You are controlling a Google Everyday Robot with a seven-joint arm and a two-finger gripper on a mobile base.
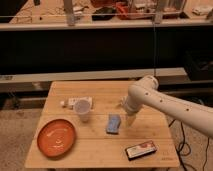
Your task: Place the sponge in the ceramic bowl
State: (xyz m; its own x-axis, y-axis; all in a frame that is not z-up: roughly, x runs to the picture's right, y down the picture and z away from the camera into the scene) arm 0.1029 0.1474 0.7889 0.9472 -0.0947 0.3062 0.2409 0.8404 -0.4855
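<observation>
The sponge point(114, 124), a small light-blue block, lies flat near the middle of the wooden table point(100, 155). The ceramic bowl point(56, 137), a wide, shallow orange-red dish, rests at the table's front left, well apart from the sponge. My white arm reaches in from the right and bends down over the table. Its gripper point(129, 120) hangs just right of the sponge, well above the tabletop and holding nothing that I can see.
A translucent whitish cup point(82, 110) stands left of the sponge, with a small white object point(74, 102) behind it. A black-and-red flat box point(140, 150) lies at the front right. A dark shelf unit runs behind the table.
</observation>
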